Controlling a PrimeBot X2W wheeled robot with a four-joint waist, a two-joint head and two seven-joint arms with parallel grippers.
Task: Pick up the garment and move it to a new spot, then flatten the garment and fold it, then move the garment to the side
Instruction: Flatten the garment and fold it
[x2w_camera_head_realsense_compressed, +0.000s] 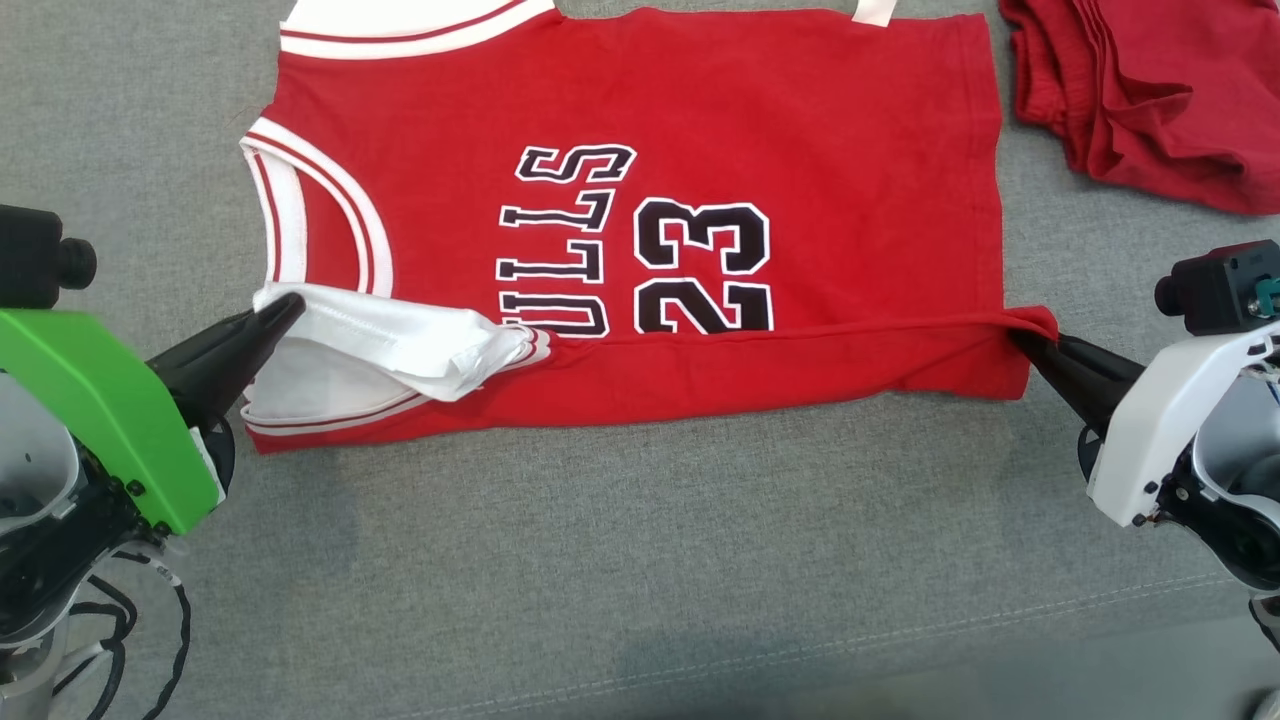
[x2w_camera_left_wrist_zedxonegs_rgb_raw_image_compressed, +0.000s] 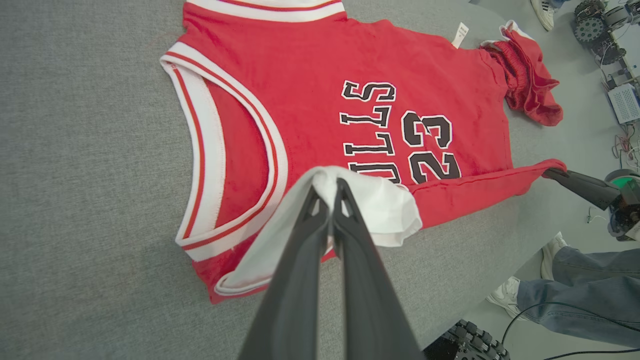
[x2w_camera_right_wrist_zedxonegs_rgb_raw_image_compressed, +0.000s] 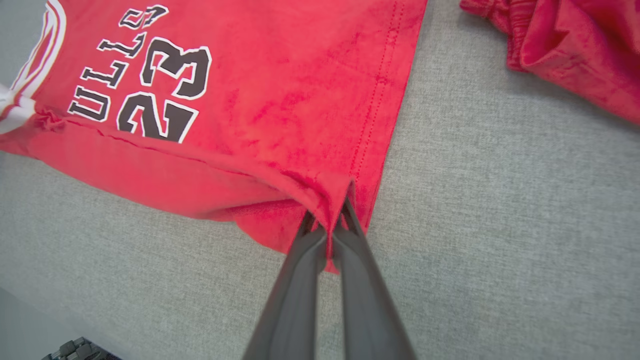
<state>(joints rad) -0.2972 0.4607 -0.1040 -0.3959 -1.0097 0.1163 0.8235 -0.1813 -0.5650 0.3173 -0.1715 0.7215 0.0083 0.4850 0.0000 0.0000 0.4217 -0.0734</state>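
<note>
The garment (x2w_camera_head_realsense_compressed: 800, 130) is a red sleeveless jersey with white trim and black "BULLS 23" lettering, lying flat on the grey table (x2w_camera_head_realsense_compressed: 640, 560). Its near long edge is lifted and folded over toward the lettering. My left gripper (x2w_camera_head_realsense_compressed: 290, 305) is shut on the white armhole trim at the jersey's left end; in the left wrist view the left gripper (x2w_camera_left_wrist_zedxonegs_rgb_raw_image_compressed: 327, 187) pinches that white fabric (x2w_camera_left_wrist_zedxonegs_rgb_raw_image_compressed: 380, 210). At the hem corner on the right my right gripper (x2w_camera_head_realsense_compressed: 1022, 340) is shut on red cloth, and the right wrist view shows the right gripper (x2w_camera_right_wrist_zedxonegs_rgb_raw_image_compressed: 327, 210) clamping that folded corner of the garment (x2w_camera_right_wrist_zedxonegs_rgb_raw_image_compressed: 280, 100).
A second, crumpled dark red cloth (x2w_camera_head_realsense_compressed: 1150, 90) lies at the far right of the table, close to the jersey's hem. In the left wrist view a person's legs (x2w_camera_left_wrist_zedxonegs_rgb_raw_image_compressed: 585, 285) and shoe (x2w_camera_left_wrist_zedxonegs_rgb_raw_image_compressed: 507, 295) stand beyond the table edge, with equipment on the floor (x2w_camera_left_wrist_zedxonegs_rgb_raw_image_compressed: 622, 102).
</note>
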